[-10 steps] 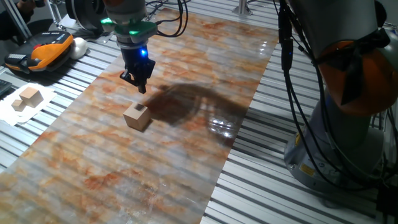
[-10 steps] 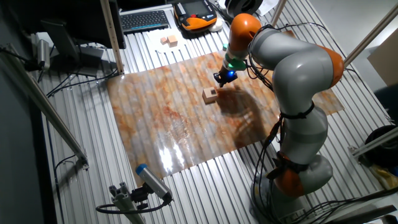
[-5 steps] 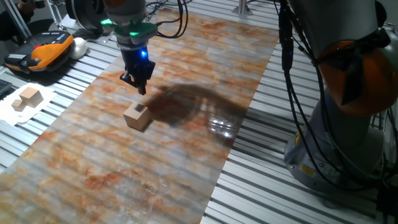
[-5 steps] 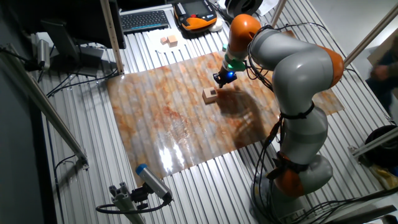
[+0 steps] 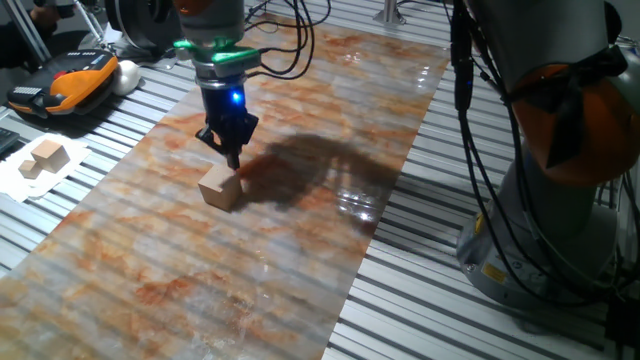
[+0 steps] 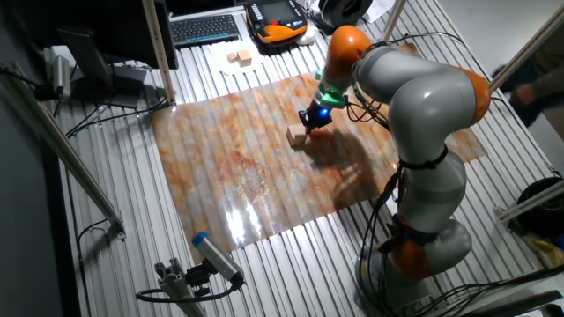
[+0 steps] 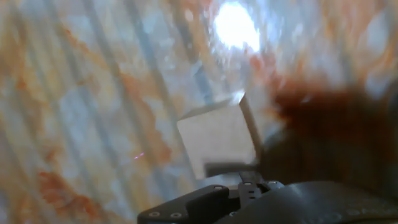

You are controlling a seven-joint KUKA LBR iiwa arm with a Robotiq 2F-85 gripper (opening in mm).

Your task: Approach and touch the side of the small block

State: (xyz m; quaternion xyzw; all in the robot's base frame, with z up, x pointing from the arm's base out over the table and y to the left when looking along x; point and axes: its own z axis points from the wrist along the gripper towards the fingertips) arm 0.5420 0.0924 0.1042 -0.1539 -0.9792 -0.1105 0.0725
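Closest to me, the small block point(image 5: 220, 186) is sitting on the shiny orange-and-white mat point(image 5: 150, 270), near its middle. The gripper point(image 5: 231, 160) is hanging right over the block's back edge, its dark tip just beside the top. I cannot tell if it is touching, but the fingers are pressed together. In the hand view, the block point(image 7: 217, 138) is looking blurry, right by the fingers. Farther back, two pale wooden blocks point(image 5: 42, 157) are lying on white paper point(image 5: 30, 180).
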